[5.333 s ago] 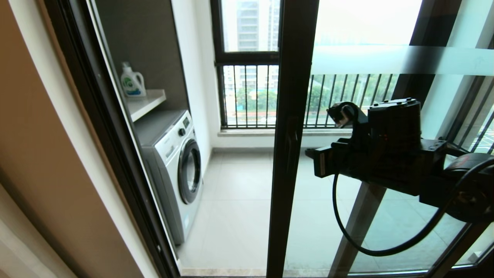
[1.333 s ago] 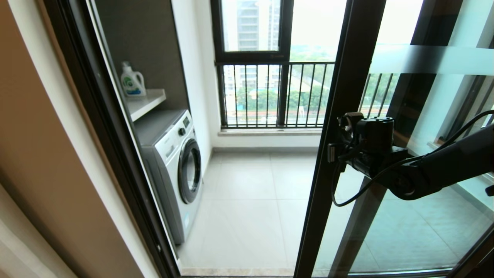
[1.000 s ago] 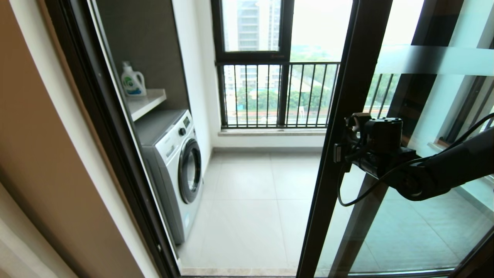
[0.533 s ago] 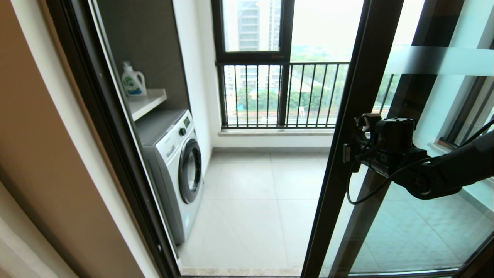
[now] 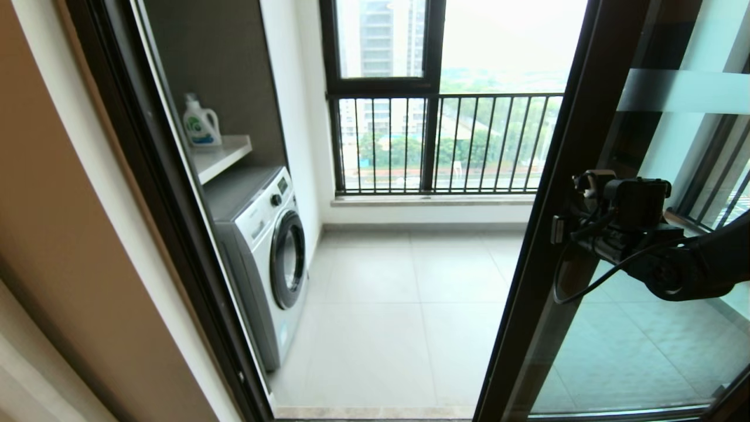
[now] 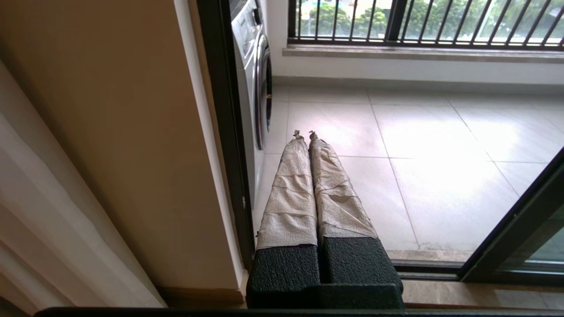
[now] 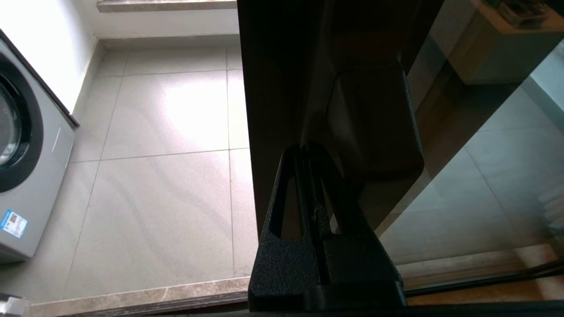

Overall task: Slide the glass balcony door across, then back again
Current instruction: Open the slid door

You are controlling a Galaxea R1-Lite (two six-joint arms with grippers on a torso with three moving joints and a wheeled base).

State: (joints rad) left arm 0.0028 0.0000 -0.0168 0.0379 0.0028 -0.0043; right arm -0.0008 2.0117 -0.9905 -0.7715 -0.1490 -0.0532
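The glass balcony door point(image 5: 577, 140), a clear pane in a dark frame with a frosted band point(image 5: 679, 91), stands at the right of the head view and leaves a wide opening to its left. My right gripper point(image 5: 556, 230) is shut, its tips pressed against the door's upright frame point(image 7: 277, 88) at about mid height. In the right wrist view the shut fingers point(image 7: 286, 176) point into that dark frame. The handle cannot be made out. My left gripper point(image 6: 303, 133) is shut on nothing, its tape-wrapped fingers low by the left door jamb point(image 6: 224, 132).
A washing machine point(image 5: 263, 252) stands inside the balcony at the left, with a detergent bottle point(image 5: 201, 123) on the shelf above. A window with black railing bars point(image 5: 445, 143) closes the far side. The floor track point(image 6: 440, 269) runs across the threshold.
The door has slid further right and the opening has widened. My right gripper has moved right with the door's frame, still shut against it.
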